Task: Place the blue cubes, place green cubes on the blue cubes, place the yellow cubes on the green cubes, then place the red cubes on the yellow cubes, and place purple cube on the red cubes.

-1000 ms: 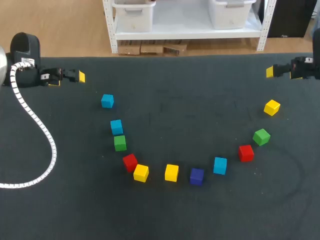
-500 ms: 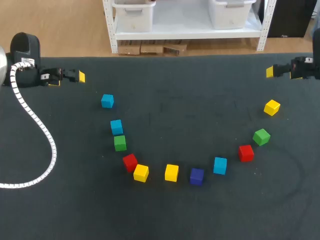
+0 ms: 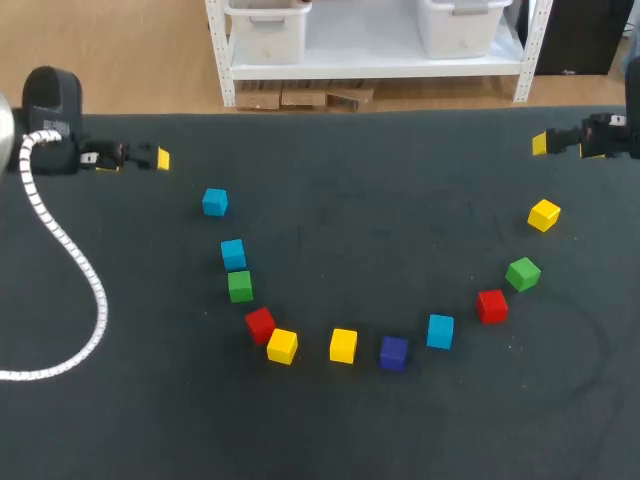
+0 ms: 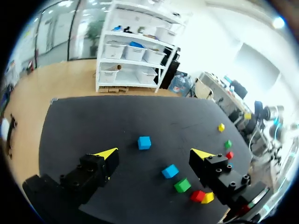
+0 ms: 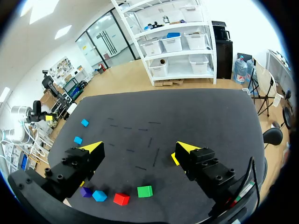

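- My dark table [image 3: 400,180] spreads wide, near to far.
- Past its far edge lies wooden floor [image 3: 130,50].
- A white shelf unit [image 3: 372,68] stands there, holding pale bins [image 3: 265,35].

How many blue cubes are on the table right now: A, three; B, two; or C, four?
A: three show in the head view, the first blue cube nearest the left arm, the second blue cube just behind a green cube, and the third blue cube beside the purple cube.
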Available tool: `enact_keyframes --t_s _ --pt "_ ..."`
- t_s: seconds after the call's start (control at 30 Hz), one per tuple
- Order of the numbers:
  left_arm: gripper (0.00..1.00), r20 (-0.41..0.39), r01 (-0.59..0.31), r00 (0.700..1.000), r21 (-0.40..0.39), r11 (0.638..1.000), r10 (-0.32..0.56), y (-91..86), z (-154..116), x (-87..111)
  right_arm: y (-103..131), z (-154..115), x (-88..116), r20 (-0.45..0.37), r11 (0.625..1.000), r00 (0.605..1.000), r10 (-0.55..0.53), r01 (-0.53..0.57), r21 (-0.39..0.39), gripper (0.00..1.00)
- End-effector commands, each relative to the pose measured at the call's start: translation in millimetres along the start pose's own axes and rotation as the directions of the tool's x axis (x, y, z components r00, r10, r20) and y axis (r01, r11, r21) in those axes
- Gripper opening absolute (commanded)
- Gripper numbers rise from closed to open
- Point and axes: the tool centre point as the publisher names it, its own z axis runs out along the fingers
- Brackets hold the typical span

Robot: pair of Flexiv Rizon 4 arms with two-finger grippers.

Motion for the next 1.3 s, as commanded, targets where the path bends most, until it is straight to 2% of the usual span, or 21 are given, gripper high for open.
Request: enact_keyframes --t_s 0.03,0.17,0.2,0.37,0.5,0.53,0.7,0.73,0.83,0.87,0.97,1.07,1.17,1.3 --pt "1.00 -0.056 -0.084 0.995 0.009 0.996 0.084 2.8 -3.6 -7.6 0.0 0.0 0.0 0.000 1.000 1.000 0.000 0.000 0.000 1.00" --pt "1.00 -0.104 -0.198 0.975 0.014 0.980 0.198 1.3 -5.1 -15.1 0.0 0.0 0.0 0.000 1.000 1.000 0.000 0.000 0.000 1.00" --pt "1.00 -0.105 -0.227 0.968 0.042 0.973 0.230 0.7 -5.2 -17.0 0.0 0.0 0.0 0.000 1.000 1.000 0.000 0.000 0.000 1.00" --pt "1.00 -0.187 -0.384 0.900 0.087 0.919 0.394 -1.2 -2.9 -24.1 0.0 0.0 0.0 0.000 1.000 1.000 0.000 0.000 0.000 1.00" --pt "1.00 -0.229 -0.495 0.823 0.160 0.854 0.520 0.3 -2.2 -26.7 0.0 0.0 0.0 0.000 1.000 1.000 0.000 0.000 0.000 1.00" --pt "1.00 -0.253 -0.521 0.802 0.148 0.841 0.541 1.3 -1.7 -27.1 0.0 0.0 0.0 0.000 1.000 1.000 0.000 0.000 0.000 1.00" --pt "1.00 -0.293 -0.602 0.704 0.237 0.762 0.647 3.9 -0.9 -31.0 0.0 0.0 0.0 0.000 1.000 1.000 0.000 0.000 0.000 1.00" --pt "1.00 -0.308 -0.614 0.689 0.231 0.754 0.656 3.7 -1.0 -32.4 0.0 0.0 0.0 0.000 1.000 1.000 0.000 0.000 0.000 1.00" --pt "1.00 -0.305 -0.656 0.633 0.277 0.702 0.712 0.1 -0.7 -35.2 0.0 0.0 0.0 0.000 1.000 1.000 0.000 0.000 0.000 1.00" --pt "1.00 -0.296 -0.676 0.603 0.304 0.671 0.741 -2.4 -0.5 -35.5 0.0 0.0 0.0 0.000 1.000 1.000 0.000 0.000 0.000 1.00" --pt "1.00 -0.270 -0.708 0.542 0.363 0.605 0.796 -11.7 1.4 -33.8 0.0 0.0 0.0 0.000 1.000 1.000 0.000 0.000 0.000 1.00" --pt "1.00 -0.286 -0.724 0.501 0.380 0.576 0.817 -17.8 9.2 -31.3 0.0 0.0 0.0 0.000 1.000 1.000 0.000 0.000 0.000 1.00" --pt "1.00 -0.290 -0.727 0.492 0.382 0.571 0.821 -21.0 18.2 -26.4 0.0 0.0 0.0 0.000 1.000 1.000 0.000 0.000 0.000 1.00" --pt "1.00 -0.343 -0.723 0.464 0.386 0.573 0.817 -23.1 33.5 -15.3 0.0 0.0 0.0 0.000 1.000 1.000 0.000 0.000 0.000 1.00"
